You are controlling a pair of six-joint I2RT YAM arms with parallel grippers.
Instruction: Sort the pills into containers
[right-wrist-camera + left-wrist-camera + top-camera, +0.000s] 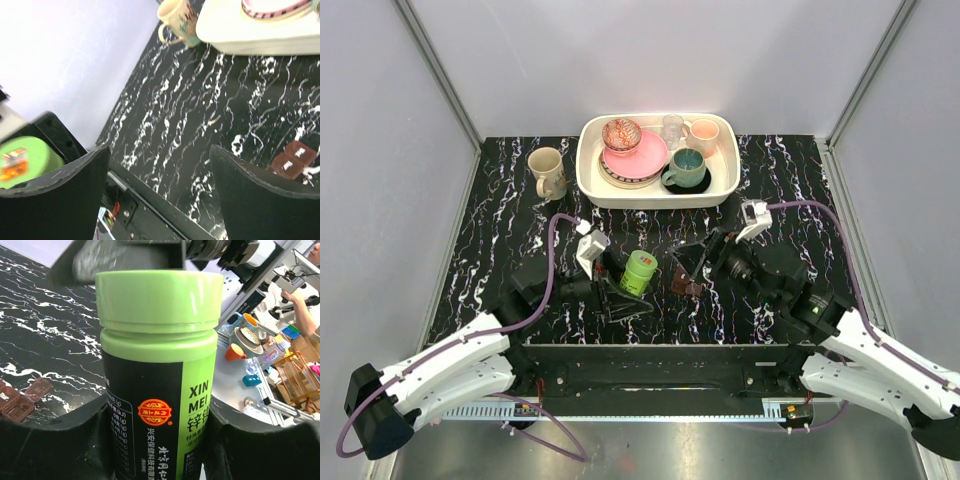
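Top external shows the left gripper [625, 283] clamped on the green bottle [640, 270], likely steadying it for uncapping; left wrist shows its lid [159, 295] on, the case [20, 402] nearby; right wrist shows the right gripper [157, 167] spread beside the case.

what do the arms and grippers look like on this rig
Both arms match: white shells on the lower links of the left arm and right arm, black joints and upper links, a purple cable looped to each white wrist camera. Fingers are broad, matte black, with curved inner faces.
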